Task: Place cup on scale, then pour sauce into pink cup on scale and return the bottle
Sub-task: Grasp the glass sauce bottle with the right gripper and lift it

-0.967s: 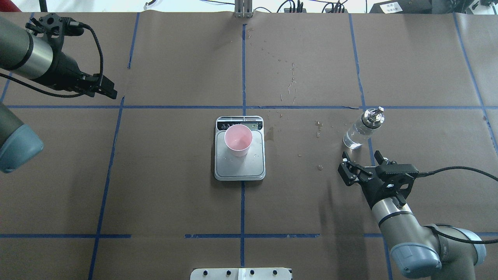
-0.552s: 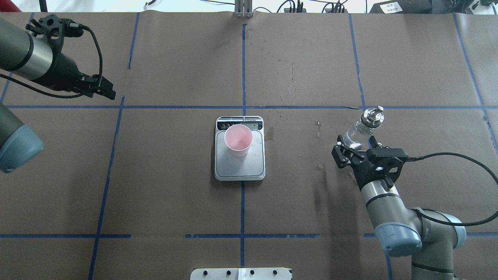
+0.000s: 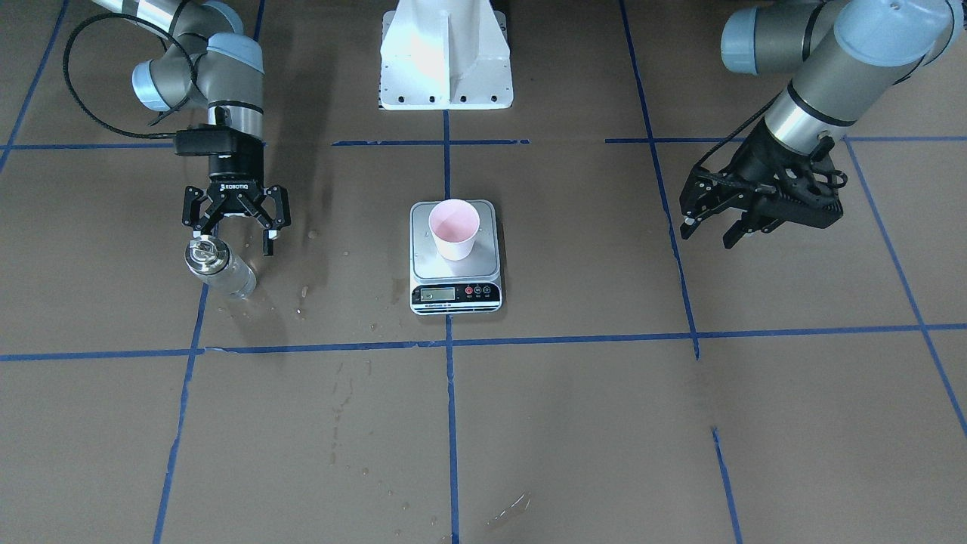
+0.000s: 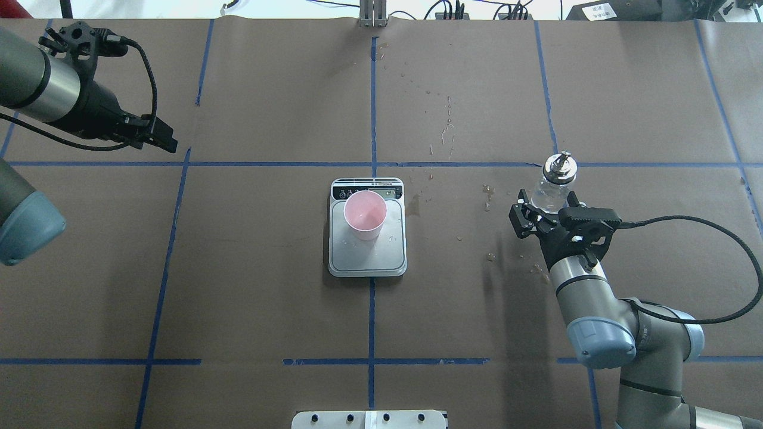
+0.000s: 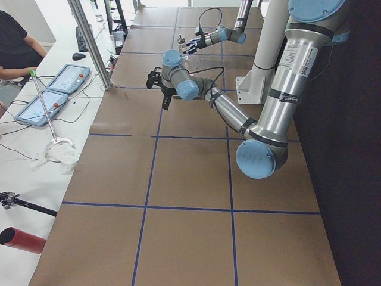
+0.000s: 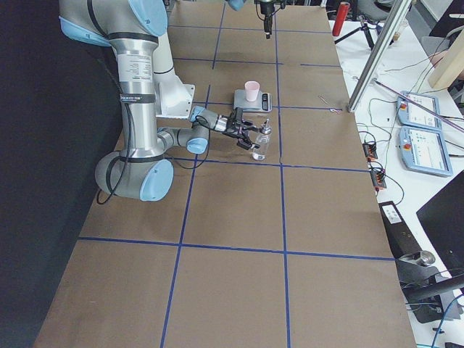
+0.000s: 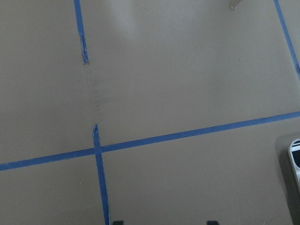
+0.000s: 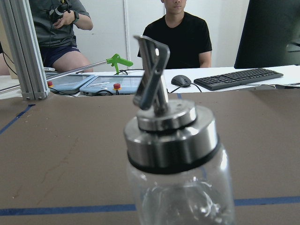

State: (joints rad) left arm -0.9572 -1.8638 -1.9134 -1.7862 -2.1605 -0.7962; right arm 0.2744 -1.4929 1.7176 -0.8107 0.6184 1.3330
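We see the right gripper (image 3: 233,240) low to the right of the scale, jaws spread wide. The glass bottle (image 3: 227,276) stands just at its fingertips; whether they touch it we cannot tell. The pink cup (image 4: 365,214) sits on the scale (image 4: 368,259) mid-desk. The left gripper (image 3: 706,234) hovers toward the far left corner, jaws apart.

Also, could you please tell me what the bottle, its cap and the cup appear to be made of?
The bottle looks like clear glass: transparent, with sharp highlights, though hard plastic is possible. Its pourer cap seems polished metal, mirror-bright silver. The cup is probably paper: matte pale pink, thin rim.
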